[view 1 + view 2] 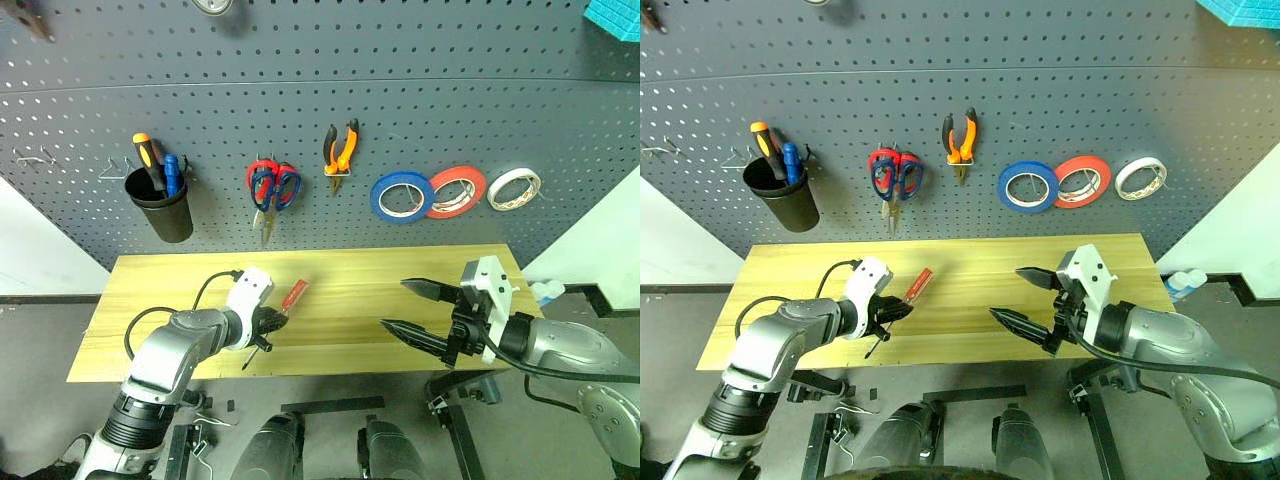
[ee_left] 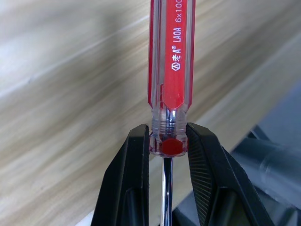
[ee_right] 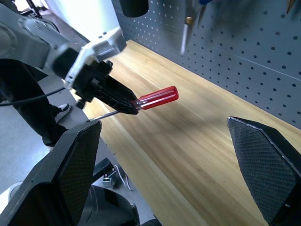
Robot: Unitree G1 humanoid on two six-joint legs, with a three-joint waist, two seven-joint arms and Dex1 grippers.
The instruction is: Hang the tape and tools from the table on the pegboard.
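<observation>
Gripping the red-handled screwdriver (image 2: 170,70) at its collar above the table (image 1: 380,300), the left gripper (image 1: 272,322) is clamped tight; the right gripper (image 1: 415,310) gapes empty. Next comes lifting it toward the pegboard (image 1: 420,100).

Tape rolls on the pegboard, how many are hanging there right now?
3, side by side right of the pliers: the blue tape, then the red-orange roll overlapping its edge, then the white roll farthest right.
</observation>
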